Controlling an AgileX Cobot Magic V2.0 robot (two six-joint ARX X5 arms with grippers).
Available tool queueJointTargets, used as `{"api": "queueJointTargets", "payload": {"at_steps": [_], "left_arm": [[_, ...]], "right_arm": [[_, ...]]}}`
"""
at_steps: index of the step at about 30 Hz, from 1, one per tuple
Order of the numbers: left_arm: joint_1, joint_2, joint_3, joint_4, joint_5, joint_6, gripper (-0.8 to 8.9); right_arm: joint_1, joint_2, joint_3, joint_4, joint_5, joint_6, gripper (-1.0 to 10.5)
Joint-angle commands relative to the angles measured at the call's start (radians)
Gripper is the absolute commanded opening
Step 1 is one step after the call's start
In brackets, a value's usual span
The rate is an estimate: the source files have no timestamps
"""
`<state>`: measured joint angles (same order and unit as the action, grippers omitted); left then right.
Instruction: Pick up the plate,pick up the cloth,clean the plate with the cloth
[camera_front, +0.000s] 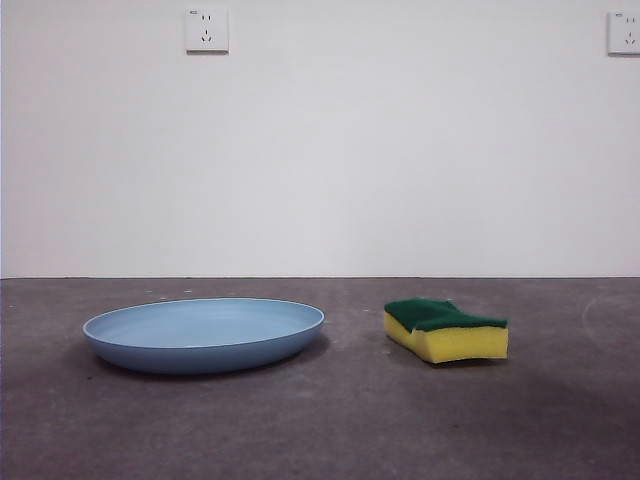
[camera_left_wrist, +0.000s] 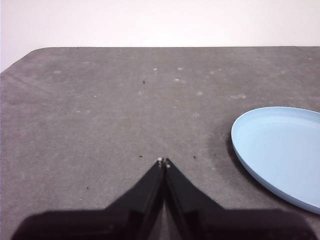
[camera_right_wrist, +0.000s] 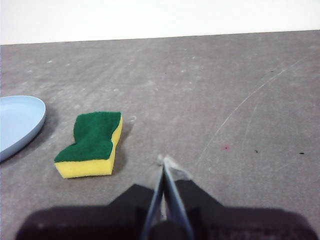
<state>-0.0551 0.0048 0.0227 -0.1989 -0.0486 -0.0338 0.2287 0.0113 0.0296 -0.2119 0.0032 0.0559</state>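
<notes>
In the front view, the plate (camera_front: 204, 334) was seen lying flat on the grey table (camera_front: 330, 430), with the cloth (camera_front: 446, 330), in fact a yellow sponge with a green scouring face turned up, resting well apart from it on the same surface; no arm was visible there, and two wall sockets (camera_front: 206, 30) were noted high on the white wall. In the left wrist view, the left gripper (camera_left_wrist: 164, 162) was found with its jaws pressed together and nothing between them, held above bare table, the plate's rim (camera_left_wrist: 240, 150) lying off to one side. In the right wrist view, the right gripper (camera_right_wrist: 165, 162) was likewise closed and empty, with the cloth (camera_right_wrist: 91, 144) near it and an edge of the plate (camera_right_wrist: 20, 122) beyond. Nothing had been picked up, so the first step was judged not yet begun; for the next move, the left jaws would need to be opened and brought over the plate's rim.
</notes>
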Motion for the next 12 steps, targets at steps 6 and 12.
{"api": "queueJointTargets", "payload": {"at_steps": [6, 12], "left_arm": [[0.003, -0.001, -0.01, -0.004, 0.001, 0.004, -0.03], [0.003, -0.001, -0.01, -0.004, 0.023, -0.049, -0.03]], "right_arm": [[-0.001, 0.002, -0.01, 0.001, 0.003, 0.007, 0.0], [-0.001, 0.002, -0.01, 0.002, 0.002, 0.019, 0.0]]}}
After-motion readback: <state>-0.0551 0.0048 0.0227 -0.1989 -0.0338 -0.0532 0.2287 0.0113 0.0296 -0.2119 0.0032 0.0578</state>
